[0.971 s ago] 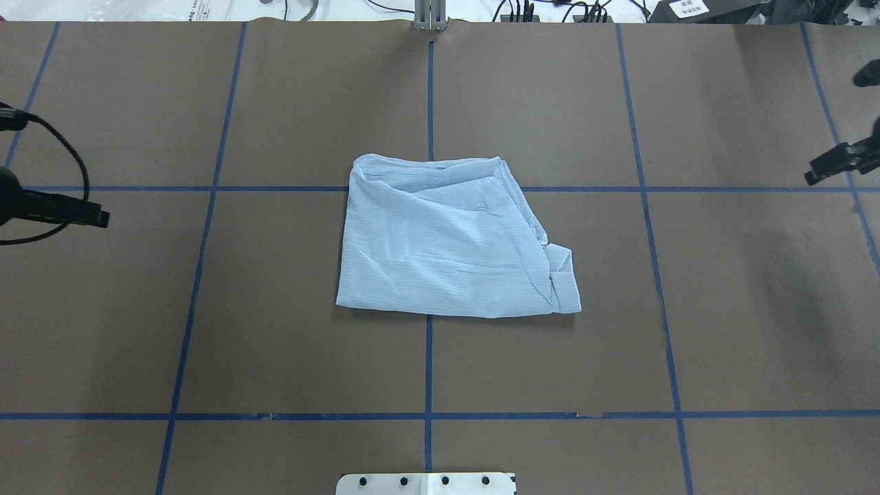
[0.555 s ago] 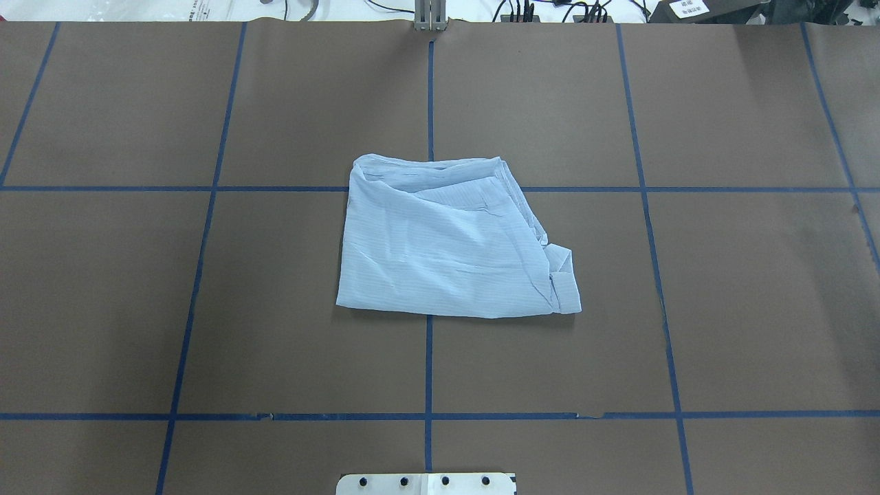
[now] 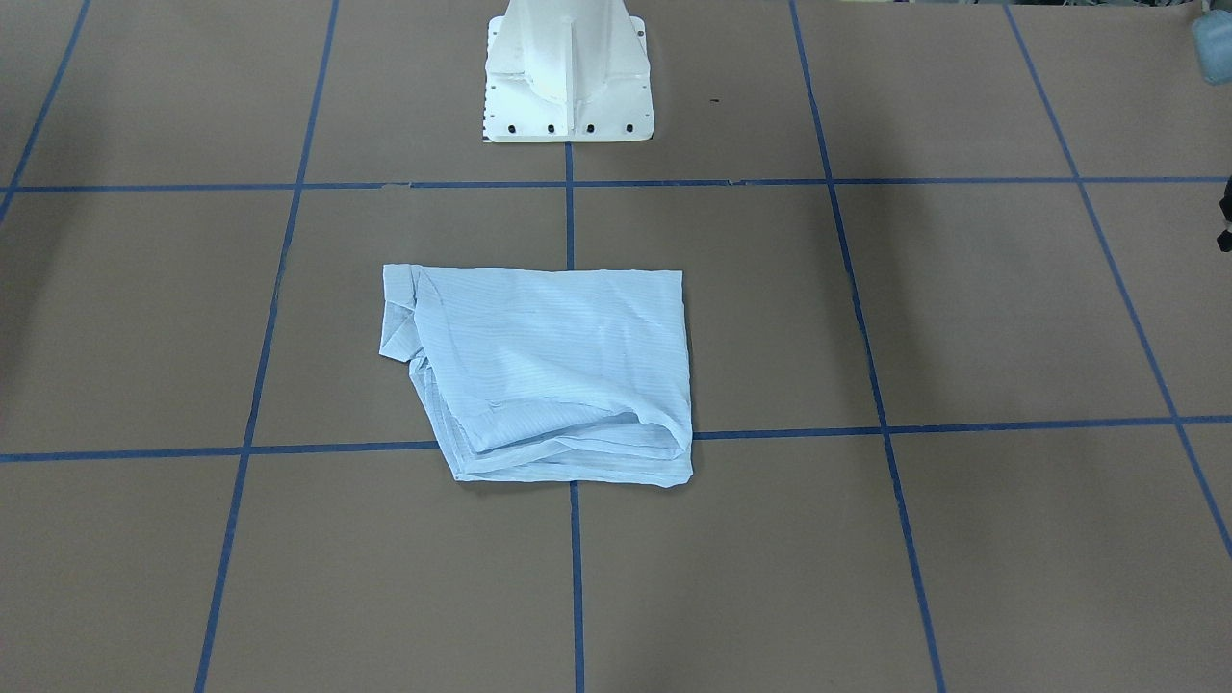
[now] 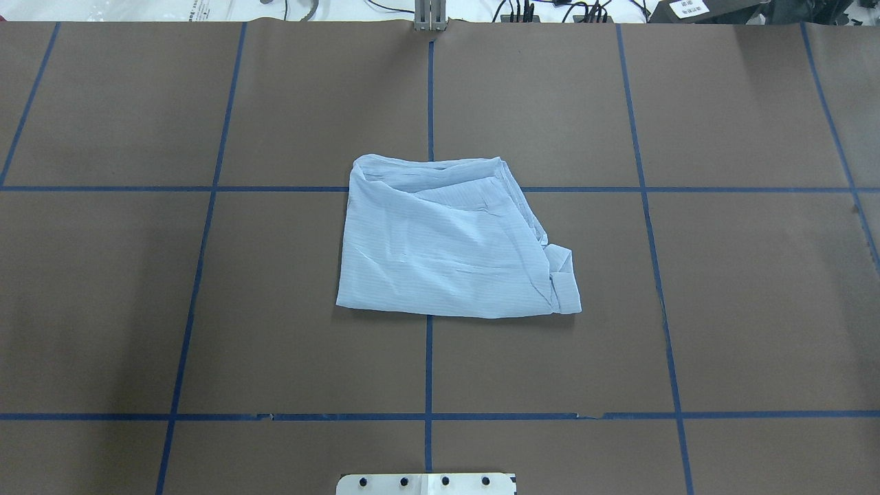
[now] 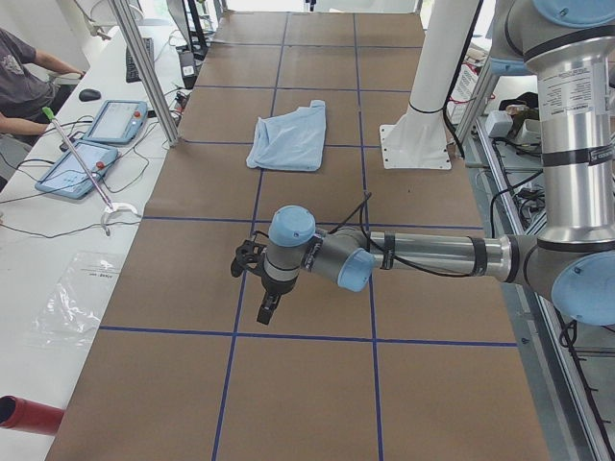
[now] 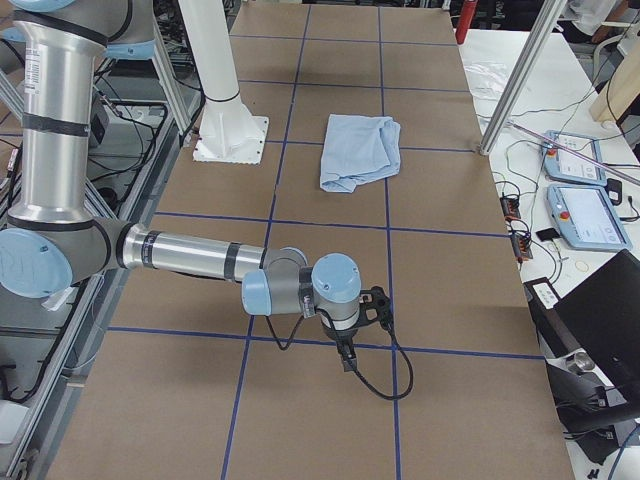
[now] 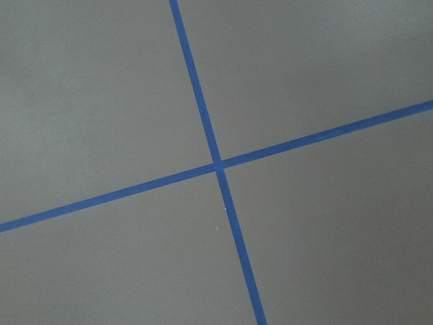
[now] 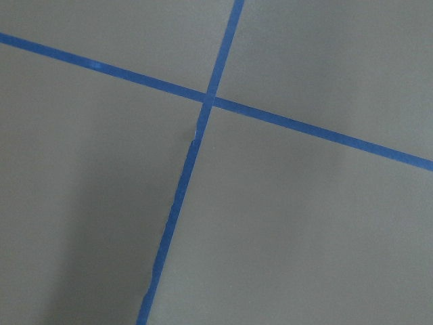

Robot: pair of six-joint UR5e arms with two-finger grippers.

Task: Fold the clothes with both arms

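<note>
Blue tape grids the brown table under the shirt; left gripper, right gripper: both open.

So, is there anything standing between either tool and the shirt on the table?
Nothing visible does. The left tool and the right tool hang over opposite ends of the table, and the folded shirt lies in the middle. Between each tool and it, the side views show only brown surface crossed by blue tape lines.

Both arms sit out wide: left arm and right arm have forearms stretched level. Left gripper and right gripper point down, jaws open.
</note>
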